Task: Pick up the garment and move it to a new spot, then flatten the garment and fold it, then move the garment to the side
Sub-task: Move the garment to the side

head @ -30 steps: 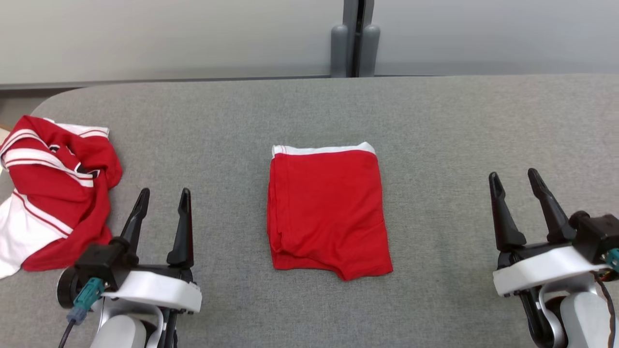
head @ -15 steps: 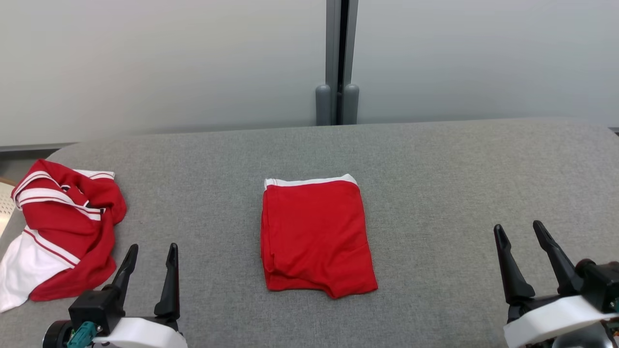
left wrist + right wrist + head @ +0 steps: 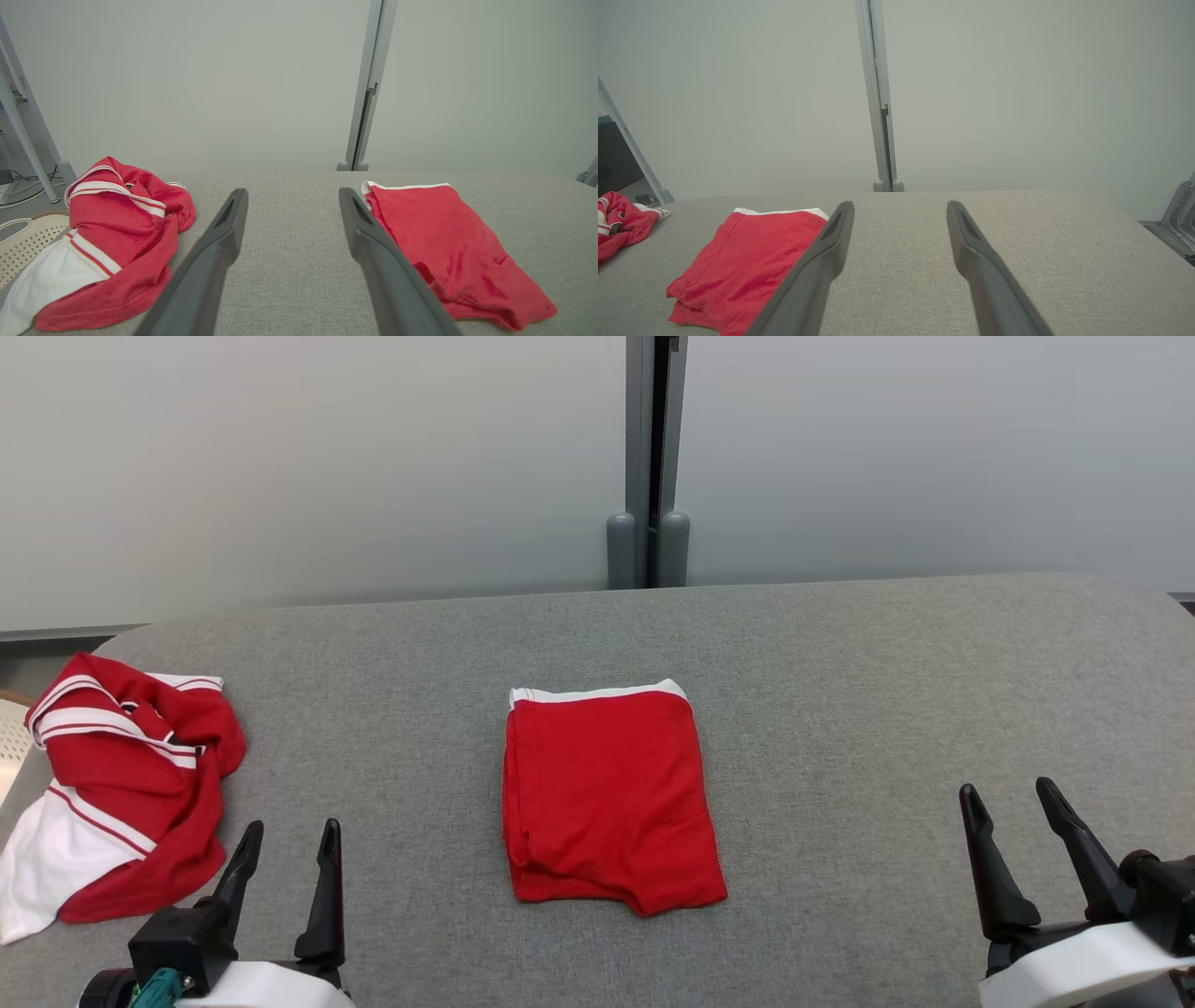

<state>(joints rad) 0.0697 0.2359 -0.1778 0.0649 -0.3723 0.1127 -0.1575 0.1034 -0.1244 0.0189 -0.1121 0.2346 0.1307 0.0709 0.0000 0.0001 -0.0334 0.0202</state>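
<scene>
- Two garments and two tools on one grey, fabric-covered tabletop (image 3: 887, 691), listed by view.
- Head view, item 1: folded garment (image 3: 611, 798). Red, with a white band along its 12 o'clock edge. It lies flat at the centre of the tabletop, and neither tool touches it.
- Head view, item 2: crumpled garment (image 3: 121, 784). Red with white stripes and a white panel, bunched at 9 o'clock from the folded garment, by the tabletop's left edge and well apart from it.
- Head view, item 3: left tool (image 3: 292, 825). It sits at 7 o'clock from the folded garment with its fingers pointing to 12 o'clock, released, nothing between them.
- Head view, item 4: right tool (image 3: 1006, 788). It sits at 4 o'clock from the folded garment, well apart, released and empty.
- Head view, item 5: grey post (image 3: 649, 457). It stands at 12 o'clock behind the tabletop.
- Left wrist view: the left tool (image 3: 292, 191) has its fingers parted, with bare tabletop between them. The folded garment (image 3: 448, 242) is at 4 o'clock, partly behind one finger in the picture. The crumpled garment (image 3: 121, 224) is at 8 o'clock. A cream perforated basket (image 3: 23, 240) is at the 8 o'clock edge, beyond the tabletop.
- Right wrist view: the right tool (image 3: 900, 204) has its fingers parted over bare tabletop. The folded garment (image 3: 752, 261) is at 8 o'clock, and the crumpled garment (image 3: 621, 219) is at the 9 o'clock edge.
</scene>
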